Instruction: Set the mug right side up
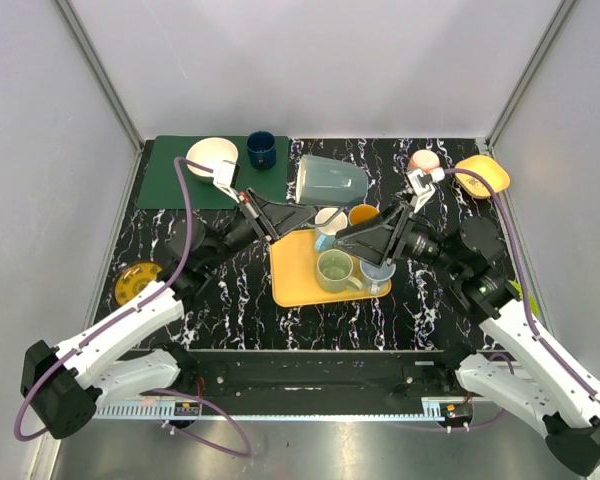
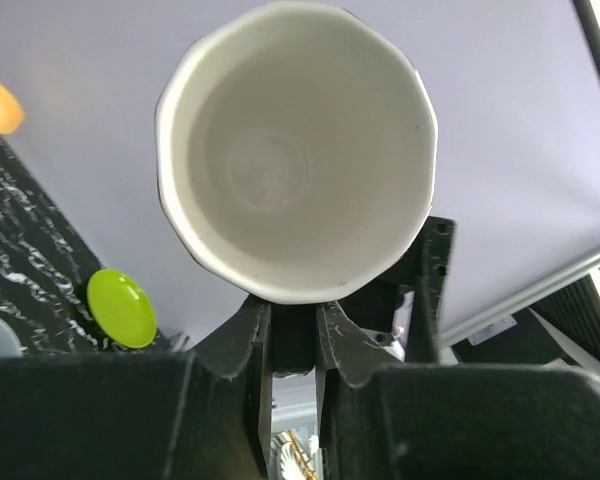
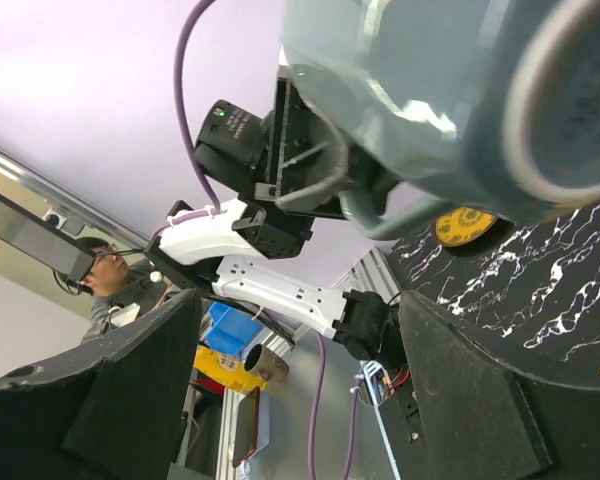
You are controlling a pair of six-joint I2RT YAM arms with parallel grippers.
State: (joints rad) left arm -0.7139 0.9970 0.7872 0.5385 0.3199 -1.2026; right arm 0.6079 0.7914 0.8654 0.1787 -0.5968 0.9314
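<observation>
My left gripper [image 1: 313, 216] is shut on a grey-blue mug [image 1: 329, 226] with a white inside and holds it above the far edge of the yellow tray [image 1: 295, 275]. In the left wrist view the mug's mouth [image 2: 295, 150] faces the camera, and the gripper [image 2: 293, 312] pinches a dark part of it just below the rim. My right gripper [image 1: 348, 242] is open beside the mug. In the right wrist view the mug [image 3: 450, 90] shows its base and handle above the wide-apart gripper [image 3: 300, 300], with nothing between the fingers.
A green mug [image 1: 335, 270] and a pale cup [image 1: 377, 276] stand on the tray. A white bowl [image 1: 212, 155] and a dark blue cup [image 1: 261, 149] sit on the green mat. A yellow bowl [image 1: 483, 175] is at the far right, a yellow disc [image 1: 138, 282] at the left.
</observation>
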